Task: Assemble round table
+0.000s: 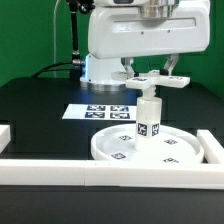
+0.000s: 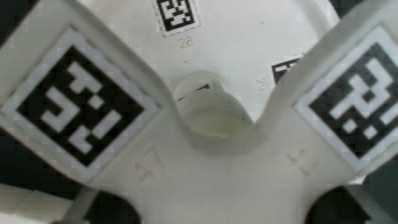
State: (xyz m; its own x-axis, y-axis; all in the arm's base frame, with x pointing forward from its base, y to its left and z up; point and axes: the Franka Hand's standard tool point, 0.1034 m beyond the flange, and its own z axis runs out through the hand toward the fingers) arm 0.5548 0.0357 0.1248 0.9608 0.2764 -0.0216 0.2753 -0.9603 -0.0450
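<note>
On the black table (image 1: 35, 110), the round disc (image 1: 97, 147) has the short post (image 1: 149, 122) standing upright on it. The end effector (image 1: 152, 80) is clamped on the cross-shaped foot piece (image 2: 178, 70), right above the post.

The Franka arm (image 1: 120, 35) is showing smooth, rounded, glossy white housings that are shading bluish toward its base joint, a grey ring is capping the segment at the top, a thin black cable (image 1: 75, 30) is trailing down beside it, and its gripper (image 1: 152, 80) is looking white with dark accents.
</note>
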